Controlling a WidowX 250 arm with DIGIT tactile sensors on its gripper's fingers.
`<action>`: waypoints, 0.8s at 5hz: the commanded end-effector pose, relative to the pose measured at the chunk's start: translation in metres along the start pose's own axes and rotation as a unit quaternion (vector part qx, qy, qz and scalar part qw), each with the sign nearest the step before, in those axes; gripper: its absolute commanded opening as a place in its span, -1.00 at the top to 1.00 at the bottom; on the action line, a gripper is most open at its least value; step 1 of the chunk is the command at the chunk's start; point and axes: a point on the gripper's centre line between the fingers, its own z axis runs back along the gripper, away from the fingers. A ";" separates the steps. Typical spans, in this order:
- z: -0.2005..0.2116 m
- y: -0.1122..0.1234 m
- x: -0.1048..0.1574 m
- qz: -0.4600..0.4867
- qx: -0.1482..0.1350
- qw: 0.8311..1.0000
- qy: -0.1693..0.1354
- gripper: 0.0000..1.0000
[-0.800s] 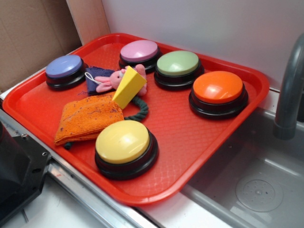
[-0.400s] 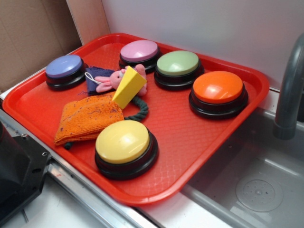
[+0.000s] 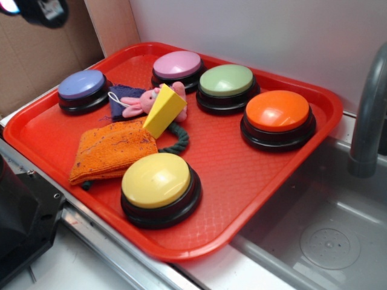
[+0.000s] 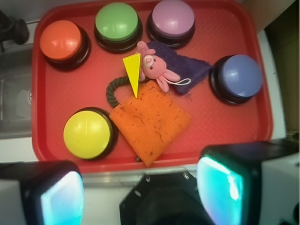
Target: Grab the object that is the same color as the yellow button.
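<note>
Gripper, fingers apart, hovers high; yellow wedge lies ahead below, long axis pointing back toward it.

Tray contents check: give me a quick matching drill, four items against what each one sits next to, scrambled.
Items:
1. yellow wedge
2. yellow button
3. orange cloth
4. orange button

Places:
A. beside the green button
B. leaning by the pink bunny
C. nearest tray corner, alone
D. lying flat, just under the wedge's tip

Pairs: 1-B, 2-C, 3-D, 4-A
</note>
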 end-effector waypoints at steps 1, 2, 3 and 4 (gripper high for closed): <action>-0.045 0.000 0.030 0.037 0.007 0.999 -0.031 -1.00; -0.070 0.002 0.041 0.043 -0.010 0.998 -0.037 -1.00; -0.091 -0.002 0.048 0.047 -0.004 0.998 -0.045 -1.00; -0.118 -0.007 0.057 0.046 -0.017 0.998 -0.046 -1.00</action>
